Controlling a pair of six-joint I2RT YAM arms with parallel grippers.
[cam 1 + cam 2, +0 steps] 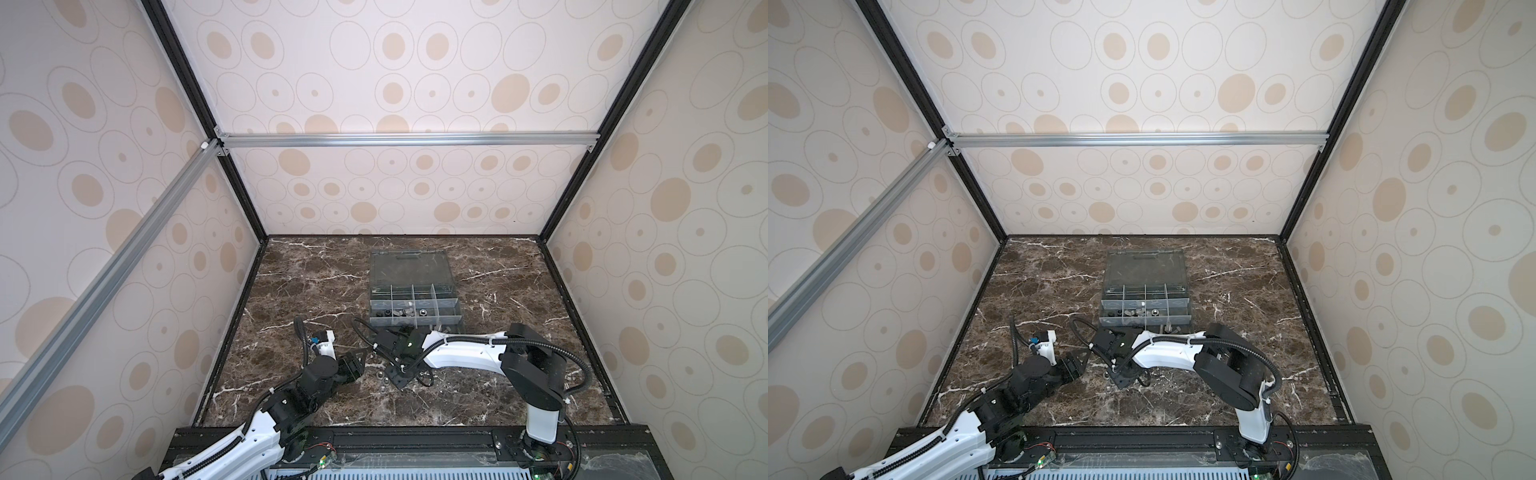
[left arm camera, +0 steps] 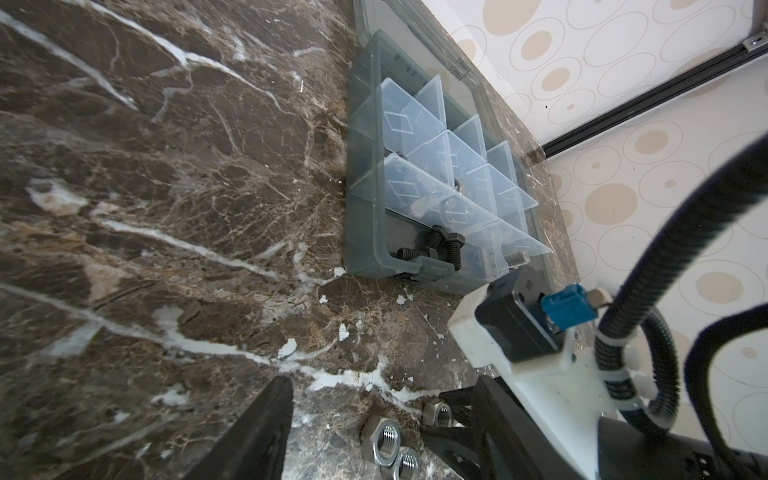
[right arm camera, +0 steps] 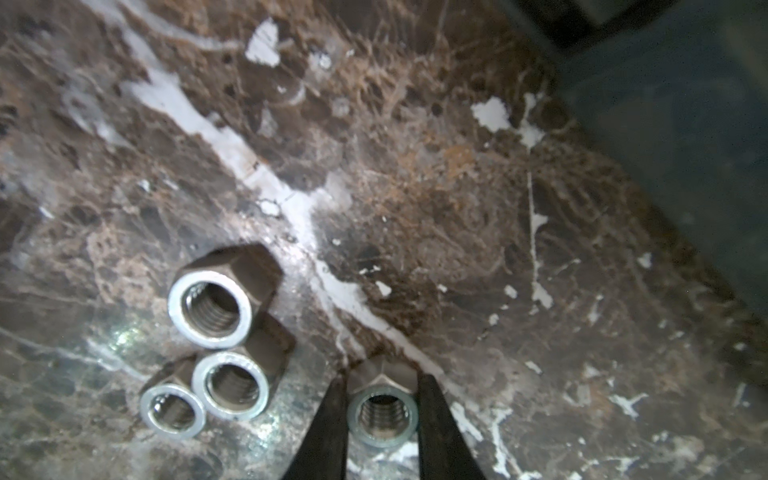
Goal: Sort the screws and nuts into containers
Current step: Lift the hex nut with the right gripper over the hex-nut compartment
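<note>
And there it was: the right gripper [image 3: 381, 386] had its two black fingers [image 3: 328, 428] pressed against opposite flats of a silver hex nut [image 3: 381, 409]. The jaws were clamped on it while it sat flat on the marble-patterned tabletop [image 3: 457, 187], bore pointing straight up and threads in plain sight. Just beside it sat three loose nuts [image 3: 210, 307], bunched together and touching, each one lying flat with its hole upward too. All of this played out on the robot's side of the organizer box [image 1: 415, 322], whose clear lid [image 1: 409, 266] lay open and flat behind it. The left gripper [image 1: 355, 363] hovered close by with jaws apart and nothing in them; both fingers showed in its wrist view, one on each side of the lower edge. Inside the box, the black screws [image 2: 432, 241] lay on their sides in a corner compartment [image 2: 409, 232], piled with their shafts crossing at different angles. A silver screw [image 2: 517, 258] lay flat in the next one, threaded end towards the box's front wall. As for markings, the translucent dividers [image 2: 419, 112] carried embossed diamond outlines, and any moulding on the lid was too small to read.
</note>
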